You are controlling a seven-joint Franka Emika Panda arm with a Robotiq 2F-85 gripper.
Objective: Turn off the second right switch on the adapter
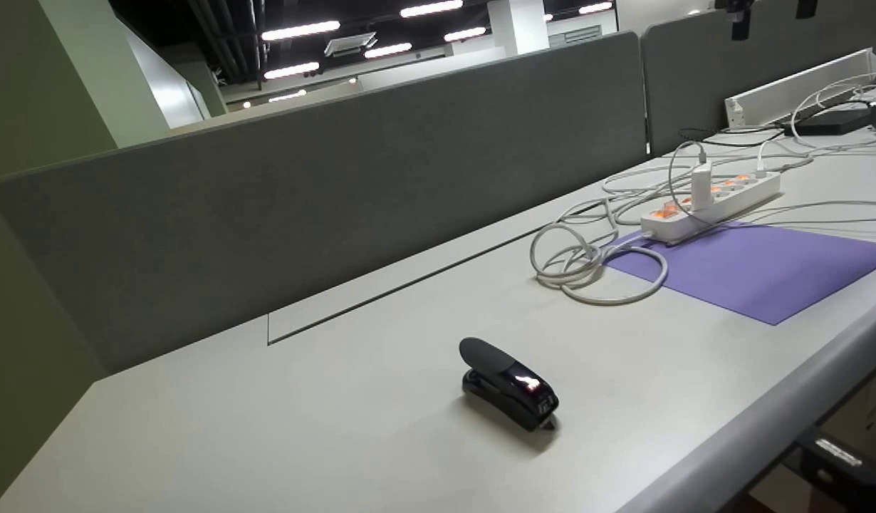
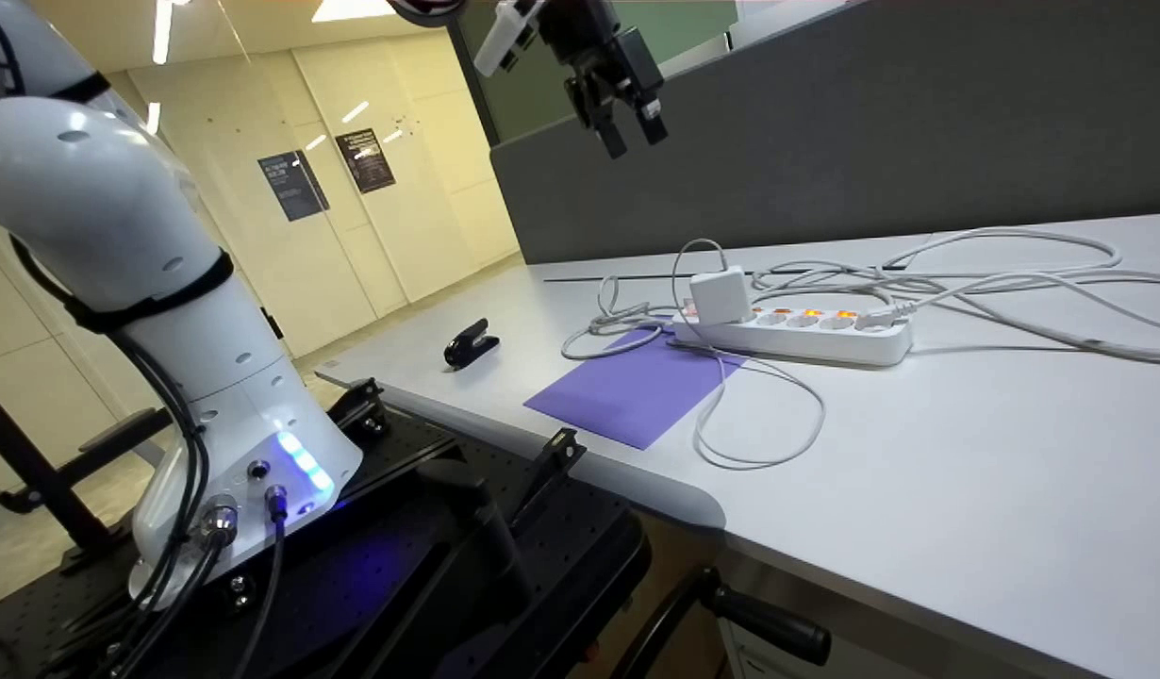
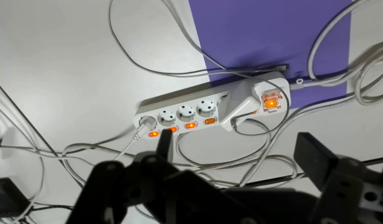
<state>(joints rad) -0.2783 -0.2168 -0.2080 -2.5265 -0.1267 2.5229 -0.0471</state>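
Resting on the bench (image 2: 976,471), the adapter (image 3: 196,110) sits below the claw (image 2: 633,137), its jaws apart.
Probably light and stiff, it may skid when pressed; its side walls (image 2: 825,349) suit gripping.

Rounded white arm (image 2: 132,212) with black straps (image 2: 186,296), dark cables (image 2: 165,382), blue light strip (image 2: 304,462) and black, blocky-fingered pincer (image 2: 636,138).
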